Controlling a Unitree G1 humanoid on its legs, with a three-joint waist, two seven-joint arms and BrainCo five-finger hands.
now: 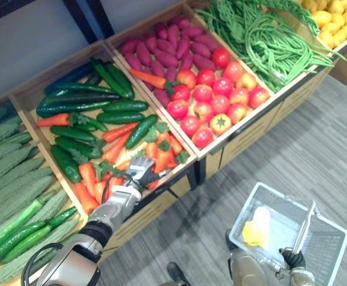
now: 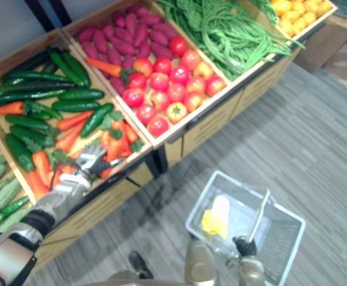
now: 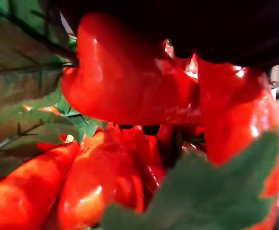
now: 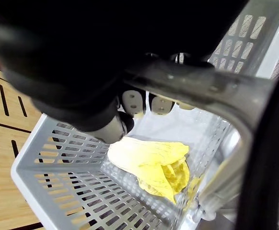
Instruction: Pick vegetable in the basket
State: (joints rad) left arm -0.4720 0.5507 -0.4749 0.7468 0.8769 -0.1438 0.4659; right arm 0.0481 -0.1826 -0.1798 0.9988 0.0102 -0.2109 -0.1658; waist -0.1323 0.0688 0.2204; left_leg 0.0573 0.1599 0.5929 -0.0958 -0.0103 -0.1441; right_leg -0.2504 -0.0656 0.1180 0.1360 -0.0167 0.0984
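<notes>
Your left hand (image 1: 141,171) down among carrots (image 1: 89,179), in crate (image 1: 152,210) left of basket (image 1: 328,247). Can't tell if it grips one. Red carrots and green leaves (image 3: 197,191) right up against it. Your right hand (image 1: 293,258) curled round basket handle (image 1: 305,228). Yellow vegetable (image 1: 257,229) lies inside basket. Tomatoes (image 1: 212,98) past basket, well apart from it.

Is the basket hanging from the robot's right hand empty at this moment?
No: a yellow leafy vegetable lies on the floor of the basket.
</notes>
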